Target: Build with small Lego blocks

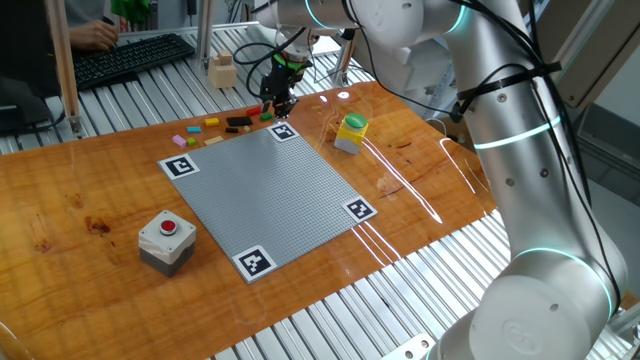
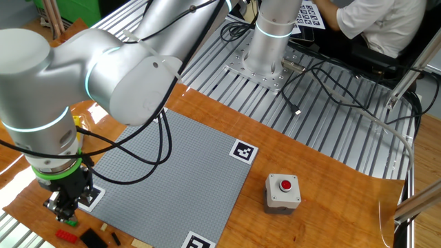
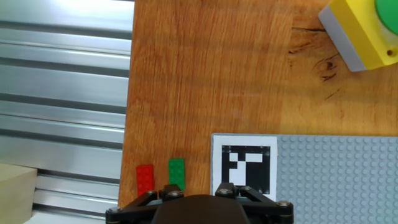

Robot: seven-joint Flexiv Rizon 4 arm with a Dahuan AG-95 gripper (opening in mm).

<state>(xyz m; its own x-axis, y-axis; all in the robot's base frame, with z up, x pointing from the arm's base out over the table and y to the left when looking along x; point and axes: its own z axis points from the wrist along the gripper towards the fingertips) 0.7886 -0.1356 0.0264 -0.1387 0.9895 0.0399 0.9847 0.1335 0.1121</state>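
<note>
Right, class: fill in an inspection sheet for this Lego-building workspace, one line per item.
Surface: wooden tabletop on a slatted metal bench; grey studded baseplate with black-and-white markers at its corners.
Job's things: small Lego blocks loose along the baseplate's far edge; red brick and green brick lie side by side near the gripper.
Clutter: red push-button box; yellow push-button box with green button; pale wooden block.
Grippers: gripper points down over the bricks; about half open.
Cables: black cables lie across the bench.
Surroundings: person at a keyboard.
</note>
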